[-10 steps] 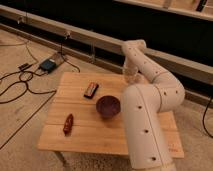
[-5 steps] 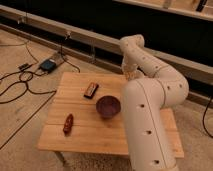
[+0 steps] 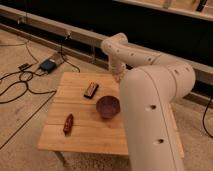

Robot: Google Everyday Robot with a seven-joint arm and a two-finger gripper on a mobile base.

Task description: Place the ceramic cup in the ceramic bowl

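The ceramic bowl (image 3: 108, 106), small, round and dark purple-maroon, sits on the wooden table (image 3: 85, 137) right of centre. My white arm (image 3: 150, 95) fills the right side, bends at an elbow and drops toward the table's far right part. My gripper (image 3: 118, 76) is at the end of that drop, just behind and right of the bowl, and is mostly hidden by my arm. The ceramic cup is out of view, either hidden behind the arm or held where I cannot see it.
A dark flat rectangular object (image 3: 91, 90) lies on the table behind and left of the bowl. A small red-brown object (image 3: 68, 123) lies near the front left. Cables and a blue device (image 3: 48, 65) lie on the floor to the left. A dark wall runs behind.
My arm's elbow and the link below it have swung left, toward the space behind the bowl. The bowl and the other table objects have not moved.
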